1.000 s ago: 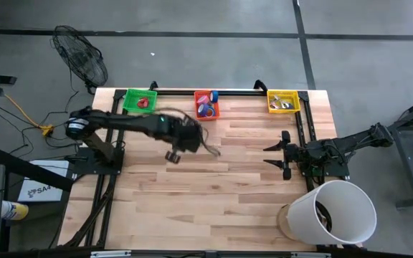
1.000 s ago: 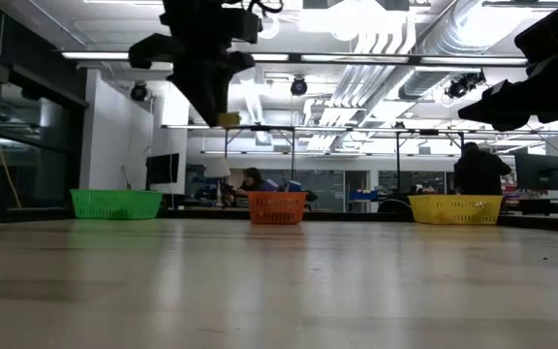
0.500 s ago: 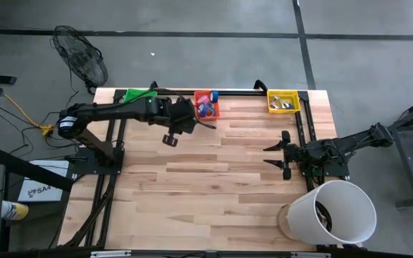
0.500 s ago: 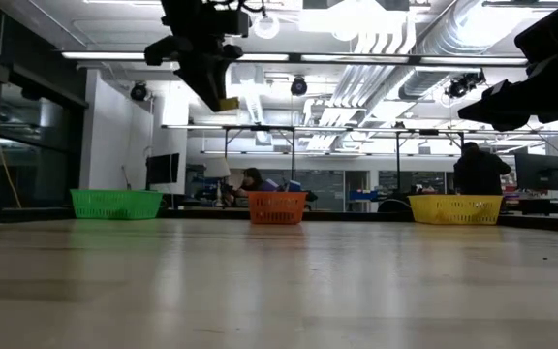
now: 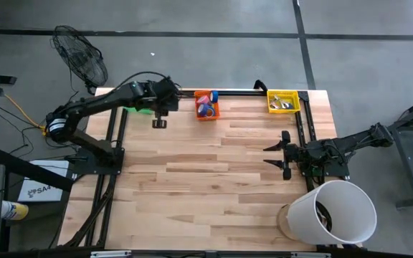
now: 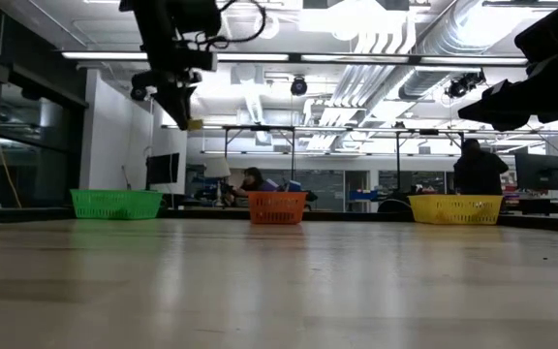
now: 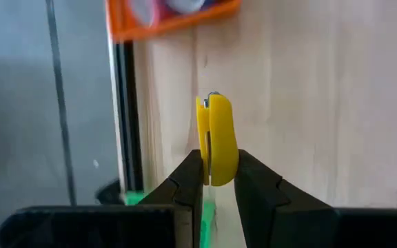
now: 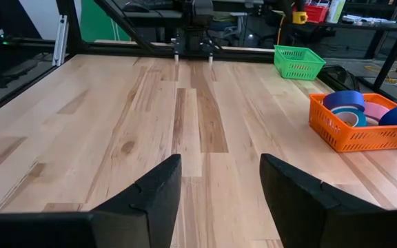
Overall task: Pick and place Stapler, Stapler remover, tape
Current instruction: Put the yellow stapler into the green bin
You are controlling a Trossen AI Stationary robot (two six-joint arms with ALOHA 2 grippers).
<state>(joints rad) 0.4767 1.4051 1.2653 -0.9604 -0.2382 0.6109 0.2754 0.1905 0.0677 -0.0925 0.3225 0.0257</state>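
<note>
Since the earlier frames the left arm has swung from mid-surface toward the far edge, carrying its small yellow load with it; the right arm has not shifted.

From above, the left jaws (image 5: 159, 123) hang over the pale wooden plank surface (image 5: 214, 179), beside the orange plastic bin (image 5: 206, 106) and just in front of the green plastic bin (image 5: 140, 107), which the arm mostly covers. The orange bin holds ring-shaped rolls of tape (image 5: 205, 109) in blue, purple and pink. The yellow plastic bin (image 5: 283, 101) sits farther along the same edge. The right jaws (image 5: 272, 155) wait near the right side of the surface, well apart from the bins, next to a white cylindrical bucket (image 5: 332, 211).

At surface height, the left jaws (image 6: 184, 114) sit high above the surface, closed on the small yellow piece, above the gap between the green bin (image 6: 116, 204) and the orange bin (image 6: 277, 207).

The left wrist camera shows a flat, rounded yellow staple remover (image 7: 216, 140) with a metal edge, pinched upright between the two closed dark fingers (image 7: 188, 180), the orange bin (image 7: 171, 14) ahead of them.

The right wrist camera shows its fingers (image 8: 154, 187) spread apart with nothing between them, and beyond the jaws the orange bin (image 8: 357, 131) with tape rolls (image 8: 343, 102) and the green bin (image 8: 299, 62).
</note>
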